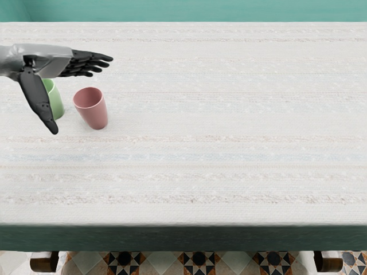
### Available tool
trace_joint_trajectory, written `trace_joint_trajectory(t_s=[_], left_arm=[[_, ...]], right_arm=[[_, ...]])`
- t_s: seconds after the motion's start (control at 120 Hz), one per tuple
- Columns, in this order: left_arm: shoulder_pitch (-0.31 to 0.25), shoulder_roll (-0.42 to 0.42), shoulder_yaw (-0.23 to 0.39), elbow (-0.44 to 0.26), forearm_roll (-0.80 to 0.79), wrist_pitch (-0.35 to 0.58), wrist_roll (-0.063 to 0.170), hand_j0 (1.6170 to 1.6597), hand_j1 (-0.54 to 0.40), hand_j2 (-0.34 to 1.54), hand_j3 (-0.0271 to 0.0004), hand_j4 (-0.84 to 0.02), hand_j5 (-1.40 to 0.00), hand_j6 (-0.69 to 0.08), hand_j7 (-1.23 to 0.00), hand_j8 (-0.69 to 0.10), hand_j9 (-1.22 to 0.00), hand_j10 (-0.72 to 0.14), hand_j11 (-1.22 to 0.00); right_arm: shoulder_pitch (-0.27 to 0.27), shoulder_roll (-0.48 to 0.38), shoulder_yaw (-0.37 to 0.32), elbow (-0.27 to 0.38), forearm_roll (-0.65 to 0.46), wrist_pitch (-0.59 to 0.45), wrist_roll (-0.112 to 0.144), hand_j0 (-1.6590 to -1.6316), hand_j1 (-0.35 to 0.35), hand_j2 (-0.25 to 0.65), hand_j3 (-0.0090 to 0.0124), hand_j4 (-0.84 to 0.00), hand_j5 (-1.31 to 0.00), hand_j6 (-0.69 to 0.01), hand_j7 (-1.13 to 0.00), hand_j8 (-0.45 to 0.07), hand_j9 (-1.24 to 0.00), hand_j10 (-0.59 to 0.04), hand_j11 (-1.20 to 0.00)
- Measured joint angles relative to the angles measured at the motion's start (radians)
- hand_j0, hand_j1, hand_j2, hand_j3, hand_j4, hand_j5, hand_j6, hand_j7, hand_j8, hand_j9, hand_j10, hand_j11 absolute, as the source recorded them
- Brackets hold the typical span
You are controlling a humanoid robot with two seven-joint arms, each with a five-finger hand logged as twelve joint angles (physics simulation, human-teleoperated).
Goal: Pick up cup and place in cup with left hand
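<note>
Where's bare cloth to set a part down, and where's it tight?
Bare: the wide cloth right of the pink cup, and the strip between that cup and the table's front edge. Crowded: the left side, where the left hand overhangs the green cup.

And here's a teal wall running right along the back, with a broad table in front of it, its top whitish and woven-looking, crossed by faint pink, grey and pale blue stripes. Down at the front we've got a dark green edge, two brown wooden legs beneath, and patterned floor tiles in black, orange and cream, all under soft, even light.
</note>
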Motion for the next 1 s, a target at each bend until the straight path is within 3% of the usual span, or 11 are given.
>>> trace_joint_trajectory(t_s=[0.108,0.142,0.208,0.283,0.333,0.392,0.458,0.575,0.708,0.892,1.0], left_arm=[[-0.003,-0.018,-0.001,-0.002,0.000,0.000,0.002,1.6580,0.349,0.00,0.0000,-0.005,0.00,-0.007,0.00,-0.006,0.00,-0.005,0.00],[-0.008,-0.051,-0.001,0.001,0.001,0.000,0.014,1.6580,0.349,0.00,0.0000,-0.005,0.00,-0.007,0.00,-0.006,0.00,-0.005,0.00],[-0.051,-0.109,-0.001,0.008,0.003,0.000,0.102,1.6580,0.349,0.00,0.0000,-0.005,0.00,-0.006,0.00,-0.006,0.00,-0.005,0.00],[-0.109,-0.147,-0.001,0.017,0.010,0.000,0.256,1.6580,0.349,0.00,0.0000,-0.005,0.00,-0.006,0.00,-0.006,0.00,-0.004,0.00],[-0.124,-0.155,-0.002,0.020,0.045,0.000,0.332,1.6580,0.349,0.00,0.0000,-0.004,0.00,-0.005,0.00,-0.005,0.00,-0.004,0.00],[-0.120,-0.172,-0.002,0.021,0.085,0.000,0.386,1.6580,0.349,0.00,0.0000,-0.004,0.00,-0.005,0.00,-0.005,0.00,-0.004,0.00],[-0.103,-0.205,-0.001,0.014,0.169,0.015,0.421,1.6580,0.349,0.00,0.0000,-0.004,0.00,-0.006,0.00,-0.005,0.00,-0.004,0.00],[-0.087,-0.278,0.001,-0.012,0.295,0.127,0.515,1.6580,0.349,0.00,0.0000,-0.005,0.00,-0.006,0.00,-0.005,0.00,-0.004,0.00],[-0.063,-0.288,0.004,-0.024,0.366,0.217,0.560,1.6580,0.349,0.00,0.0000,-0.004,0.00,-0.005,0.00,-0.005,0.00,-0.004,0.00],[0.034,-0.354,0.010,-0.009,0.486,0.326,0.580,1.6580,0.349,0.00,0.0000,-0.004,0.00,-0.006,0.00,-0.005,0.00,-0.004,0.00],[0.036,-0.378,0.013,-0.004,0.550,0.351,0.588,1.6580,0.349,0.00,0.0000,-0.005,0.00,-0.006,0.00,-0.006,0.00,-0.004,0.00]], right_arm=[[-0.008,0.000,0.004,0.000,0.001,-0.001,0.000,-1.6581,-0.320,-0.005,0.0000,-0.024,-0.03,-0.024,-0.03,-0.024,-0.03,-0.024,-0.03],[-0.008,0.000,0.005,0.000,0.001,-0.001,0.000,-1.6581,-0.320,-0.005,0.0000,-0.024,-0.03,-0.024,-0.03,-0.024,-0.03,-0.024,-0.03],[-0.005,0.000,0.007,0.000,0.001,-0.001,0.000,-1.6581,-0.320,-0.005,0.0000,-0.024,-0.03,-0.024,-0.03,-0.024,-0.03,-0.024,-0.03],[-0.004,0.000,0.005,-0.001,0.001,-0.001,0.000,-1.6581,-0.320,-0.005,0.0000,-0.024,-0.03,-0.024,-0.03,-0.024,-0.03,-0.024,-0.03],[-0.006,0.000,0.003,-0.001,0.000,-0.001,0.001,-1.6581,-0.320,-0.005,0.0000,-0.024,-0.03,-0.024,-0.03,-0.024,-0.03,-0.024,-0.03],[-0.007,0.000,0.001,-0.001,0.000,-0.002,0.003,-1.6581,-0.320,-0.005,0.0000,-0.024,-0.03,-0.024,-0.03,-0.024,-0.03,-0.024,-0.03],[-0.010,0.000,-0.002,-0.001,-0.001,-0.002,0.003,-1.6581,-0.320,-0.005,0.0000,-0.024,-0.03,-0.024,-0.03,-0.024,-0.03,-0.024,-0.03],[-0.020,0.000,-0.036,-0.001,-0.004,-0.002,0.006,-1.6581,-0.320,-0.005,0.0000,-0.024,-0.03,-0.024,-0.03,-0.024,-0.03,-0.024,-0.03],[-0.024,0.000,-0.052,-0.001,-0.002,-0.002,0.007,-1.6581,-0.320,-0.005,0.0000,-0.024,-0.03,-0.024,-0.03,-0.024,-0.03,-0.024,-0.03],[-0.024,0.000,-0.057,-0.001,-0.001,-0.002,0.007,-1.6581,-0.320,-0.005,0.0000,-0.024,-0.03,-0.024,-0.03,-0.024,-0.03,-0.024,-0.03],[-0.023,0.000,-0.057,-0.001,-0.001,-0.002,0.007,-1.6581,-0.320,-0.005,0.0000,-0.024,-0.03,-0.024,-0.03,-0.024,-0.03,-0.024,-0.03]])
